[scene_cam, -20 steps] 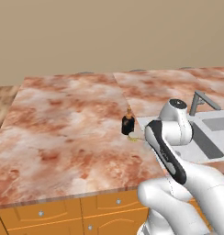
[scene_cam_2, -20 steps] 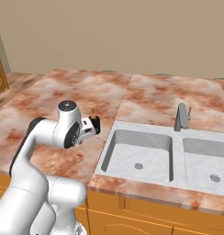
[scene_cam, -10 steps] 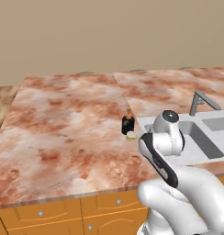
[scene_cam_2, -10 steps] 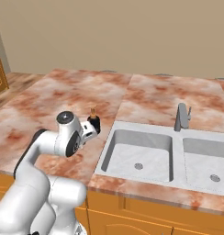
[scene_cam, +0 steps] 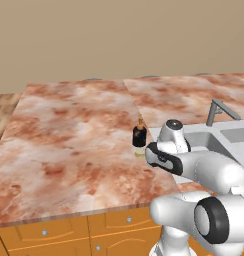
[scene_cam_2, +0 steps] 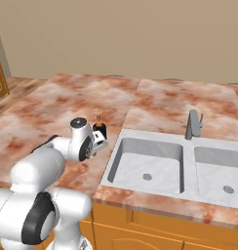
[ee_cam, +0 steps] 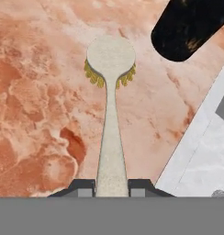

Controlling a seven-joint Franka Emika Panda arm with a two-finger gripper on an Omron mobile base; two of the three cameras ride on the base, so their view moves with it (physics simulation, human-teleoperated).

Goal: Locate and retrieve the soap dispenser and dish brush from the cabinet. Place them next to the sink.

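Arm lower (dish brush (ee_cam: 111,114) between fingers (ee_cam: 81,187))

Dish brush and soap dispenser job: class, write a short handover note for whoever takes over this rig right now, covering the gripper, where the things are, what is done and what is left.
Gripper: shut on the dish brush, holding its pale handle, bristle head down over the marble counter.
Soap dispenser: upright on the counter, beside the left rim of the sink.
Brush: close to the dispenser, in front of it; whether the bristles touch the counter cannot be told.
Done: both things are out of the cabinet; dispenser placed.
Left: set the brush down beside the dispenser, open the jaws, pull the arm back.
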